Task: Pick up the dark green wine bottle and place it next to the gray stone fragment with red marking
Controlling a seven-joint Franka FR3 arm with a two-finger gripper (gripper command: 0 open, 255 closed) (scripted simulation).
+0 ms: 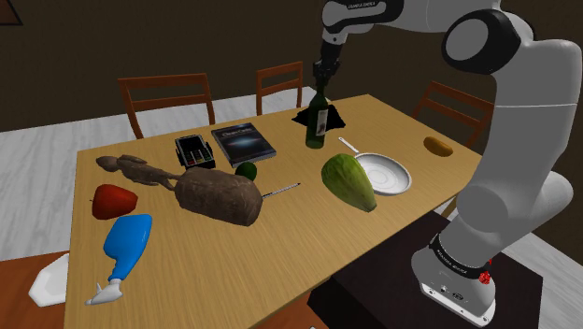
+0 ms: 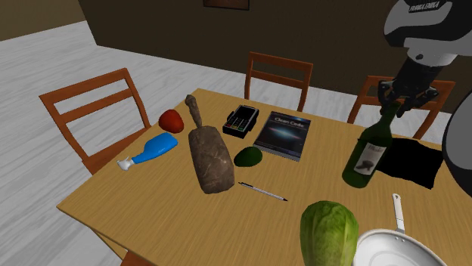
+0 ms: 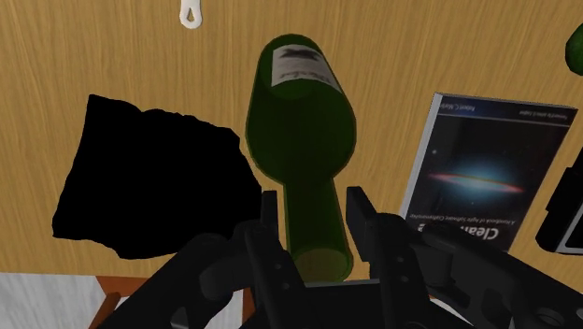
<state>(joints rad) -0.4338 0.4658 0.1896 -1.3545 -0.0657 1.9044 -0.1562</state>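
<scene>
The dark green wine bottle (image 1: 316, 121) (image 2: 367, 155) (image 3: 299, 121) stands upright with its white label on the wooden table (image 1: 280, 252), at the far side beside a flat black patch (image 1: 329, 116). My gripper (image 1: 323, 78) (image 2: 395, 102) (image 3: 315, 229) comes down from above, its fingers (image 3: 270, 224) open on both sides of the bottle's neck. A long brown-grey stone-like slab (image 1: 220, 194) (image 2: 210, 159) lies mid-table toward the shoulder view's left. A small red lump (image 1: 114, 199) (image 2: 172, 119) rests just beyond the slab's thin end.
Between bottle and slab lie a dark book (image 1: 243, 142), a black case (image 1: 194, 150), a small dark green fruit (image 1: 247, 171) and a pen (image 1: 280, 191). A large green vegetable (image 1: 348, 182) and a white pan (image 1: 385, 173) sit nearer the stand. A blue spray bottle (image 1: 126, 245) lies near the front edge. Chairs (image 1: 168, 93) ring the table.
</scene>
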